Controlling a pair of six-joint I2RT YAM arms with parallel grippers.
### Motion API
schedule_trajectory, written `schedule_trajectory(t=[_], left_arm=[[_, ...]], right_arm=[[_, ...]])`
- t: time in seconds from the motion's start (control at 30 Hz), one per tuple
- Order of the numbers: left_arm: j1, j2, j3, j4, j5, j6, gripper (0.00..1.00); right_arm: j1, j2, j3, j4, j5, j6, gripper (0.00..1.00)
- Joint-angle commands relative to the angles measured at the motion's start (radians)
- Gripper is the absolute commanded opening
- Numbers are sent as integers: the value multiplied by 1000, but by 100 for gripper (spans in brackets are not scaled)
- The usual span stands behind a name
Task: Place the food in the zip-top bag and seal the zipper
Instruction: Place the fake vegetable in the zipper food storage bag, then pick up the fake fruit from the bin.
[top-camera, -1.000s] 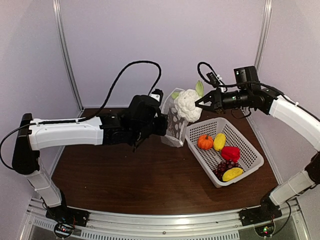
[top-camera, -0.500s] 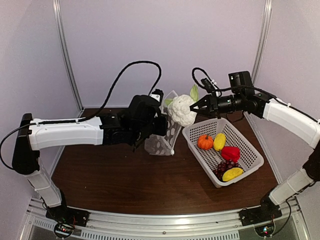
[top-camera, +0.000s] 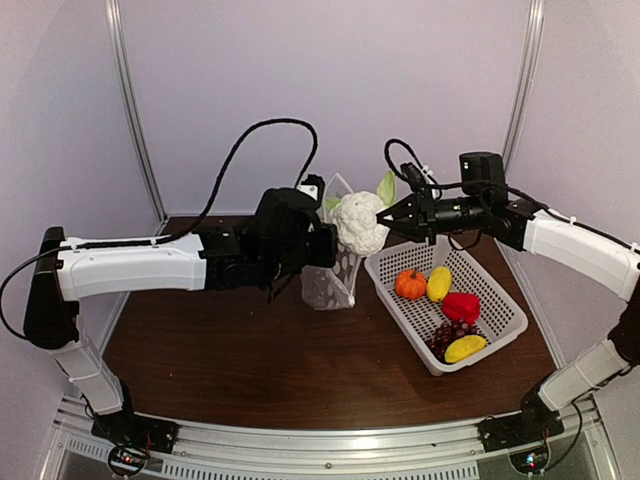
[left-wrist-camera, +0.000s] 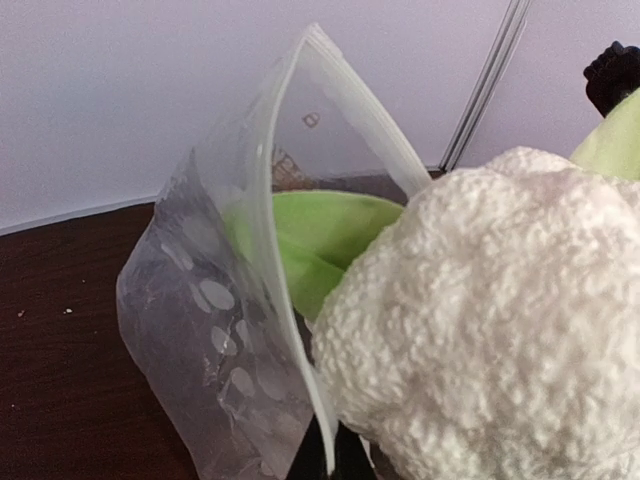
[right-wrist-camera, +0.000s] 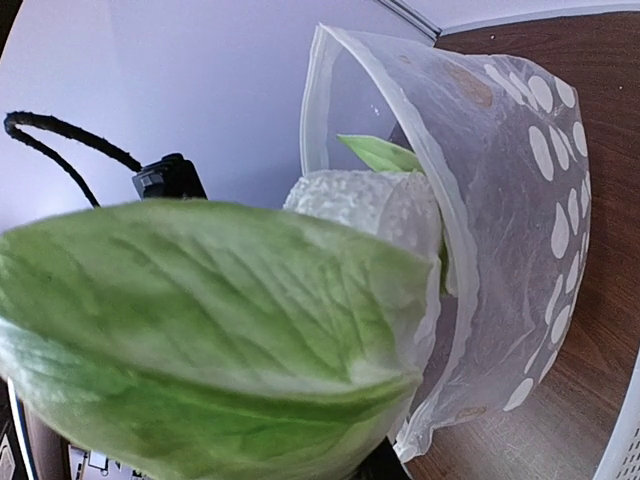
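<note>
My left gripper (top-camera: 323, 247) is shut on the mouth edge of the zip-top bag (top-camera: 334, 277) and holds it up and open above the table. In the left wrist view the dark fingertips (left-wrist-camera: 312, 462) pinch the pale zipper (left-wrist-camera: 288, 190). My right gripper (top-camera: 393, 214) is shut on the white cauliflower (top-camera: 358, 222) by its green leaves and holds it at the bag's mouth, one leaf (left-wrist-camera: 320, 232) inside. In the right wrist view a leaf (right-wrist-camera: 200, 330) hides the fingers, and the bag (right-wrist-camera: 510, 190) lies beyond.
The white mesh basket (top-camera: 505, 300) stands on the table at the right. It holds an orange pumpkin (top-camera: 410, 284), a yellow piece (top-camera: 438, 283), a red pepper (top-camera: 461, 306), a dark grape bunch (top-camera: 448, 335) and another yellow piece (top-camera: 465, 348). A wall frame stands behind.
My right gripper has carried the cauliflower left, into the bag's mouth. The hanging bag has swung under my left gripper. The basket has not moved.
</note>
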Motion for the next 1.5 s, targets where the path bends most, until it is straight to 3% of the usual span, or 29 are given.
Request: schedule_trajectory(t=[0.0,0.17,0.33,0.57,0.6,0.77,0.9,1.0,1.17,1.27,1.47], left_arm=[[3,-49,-31,94,54,-36,0],[3,-72,-46,110,80,-45,0],[3,-66,-55,124,93,-43,0],[3,-29,-35,166,133,-47,0],[3,-24,-30,167,136,-47,0],[2,-9,-11,152,142,-45,0],[3,-26,-15,123,100,-46,0],[6,-39,-28,90,64,-40,0],[35,-66,-69,47,64,-46,0],[43,-100,-102,47,72,-29,0],[47,-151,-131,57,140,41,0]], right_arm=[[5,17,-4,88,-14,32,0],[6,63,100,-203,238,-212,0],[29,102,124,-202,220,-217,0],[106,172,178,-270,307,-299,0],[114,183,188,-270,310,-297,2],[125,215,203,-189,215,-243,41],[112,174,249,-257,205,-343,61],[81,98,253,-289,180,-404,67],[9,-32,215,-366,120,-541,67],[-88,-109,164,-440,102,-725,66],[-138,-167,90,-675,474,-1135,65]])
